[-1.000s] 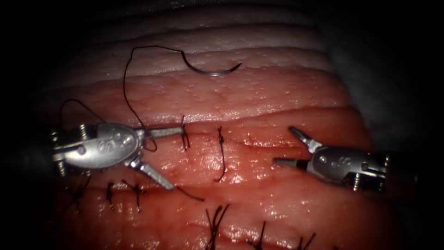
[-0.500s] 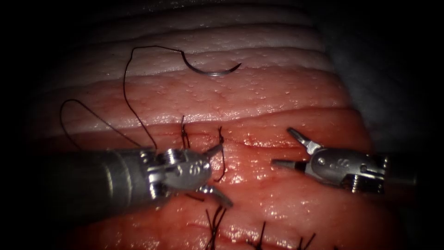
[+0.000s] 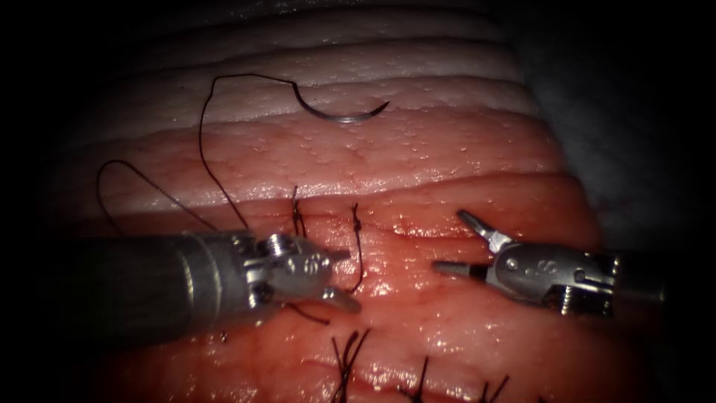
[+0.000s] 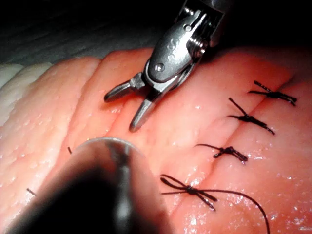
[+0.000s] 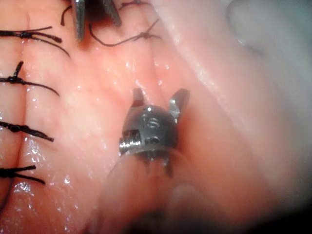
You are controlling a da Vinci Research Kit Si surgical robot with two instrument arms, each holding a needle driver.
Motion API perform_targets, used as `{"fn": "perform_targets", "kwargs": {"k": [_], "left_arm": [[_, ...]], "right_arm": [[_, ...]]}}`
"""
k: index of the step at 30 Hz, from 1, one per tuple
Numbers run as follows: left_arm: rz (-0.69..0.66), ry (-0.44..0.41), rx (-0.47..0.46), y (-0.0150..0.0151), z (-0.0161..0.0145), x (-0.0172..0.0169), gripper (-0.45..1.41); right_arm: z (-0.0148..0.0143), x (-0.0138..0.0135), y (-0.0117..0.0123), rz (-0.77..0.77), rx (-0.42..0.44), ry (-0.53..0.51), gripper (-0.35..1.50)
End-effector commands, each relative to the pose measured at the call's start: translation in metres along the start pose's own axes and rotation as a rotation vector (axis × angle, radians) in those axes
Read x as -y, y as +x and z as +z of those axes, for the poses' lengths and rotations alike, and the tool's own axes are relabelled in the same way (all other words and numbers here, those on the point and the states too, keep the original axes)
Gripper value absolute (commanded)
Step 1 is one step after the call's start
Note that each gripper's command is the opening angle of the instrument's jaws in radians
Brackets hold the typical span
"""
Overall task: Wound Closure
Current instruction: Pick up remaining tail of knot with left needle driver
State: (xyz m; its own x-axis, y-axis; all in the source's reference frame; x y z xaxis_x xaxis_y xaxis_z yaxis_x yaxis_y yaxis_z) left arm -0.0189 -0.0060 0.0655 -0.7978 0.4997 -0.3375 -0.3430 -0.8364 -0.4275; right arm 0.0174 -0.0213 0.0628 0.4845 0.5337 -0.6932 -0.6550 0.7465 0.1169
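The curved needle lies loose on the pale tissue at the far side, held by neither tool and not in the tissue. Its thread runs down to the stitch at the cut. My left tool is open and empty, its jaws straddling the tail of the second stitch. On the right of the cut, my right tool is open and holds nothing. The left wrist view has the right tool with jaws spread. The right wrist view has the right tool over wet tissue.
Several tied stitches with cut ends sit along the near edge and beside the tools. A slack loop of thread lies left of the cut. Red fluid wets the tissue between the tools.
My left tool has slid right and toward the near side, from the first stitch to the second one, still open. The right tool drifted slightly left. The needle has not moved.
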Motion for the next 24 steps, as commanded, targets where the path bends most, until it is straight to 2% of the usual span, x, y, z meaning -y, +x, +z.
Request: {"fn": "perform_targets", "kwargs": {"k": [1,3,5,9,14,20,24], "left_arm": [[0.0,0.0,-0.002,0.0003,0.0006,0.0002,0.29],[0.002,-0.001,0.004,0.0002,0.0006,0.0002,-0.01],[-0.001,-0.011,0.007,0.0002,0.0007,0.0001,-0.45],[0.056,-0.022,0.004,0.0004,0.0003,0.0004,-0.45],[0.063,-0.033,-0.001,0.0006,-0.0006,0.0011,-0.45],[0.059,-0.027,-0.037,0.0007,-0.0022,0.0026,-0.45],[0.053,-0.017,-0.052,0.0008,-0.0032,0.0035,-0.45]], "right_arm": [[0.0007,0.0005,-0.0001,0.0,-0.001,0.002,0.93],[0.0007,0.0005,-0.0001,0.0,-0.001,0.002,0.93],[0.0007,0.0006,0.0,0.0,-0.001,0.002,0.93],[0.0006,0.0007,0.0,0.0,-0.001,0.002,0.93],[0.0008,0.0011,0.0002,-0.005,-0.007,0.018,0.96],[0.0022,0.0042,0.0015,-0.092,-0.063,0.095,1.06],[0.0033,0.0057,0.0025,-0.117,-0.082,0.122,0.91]]}}
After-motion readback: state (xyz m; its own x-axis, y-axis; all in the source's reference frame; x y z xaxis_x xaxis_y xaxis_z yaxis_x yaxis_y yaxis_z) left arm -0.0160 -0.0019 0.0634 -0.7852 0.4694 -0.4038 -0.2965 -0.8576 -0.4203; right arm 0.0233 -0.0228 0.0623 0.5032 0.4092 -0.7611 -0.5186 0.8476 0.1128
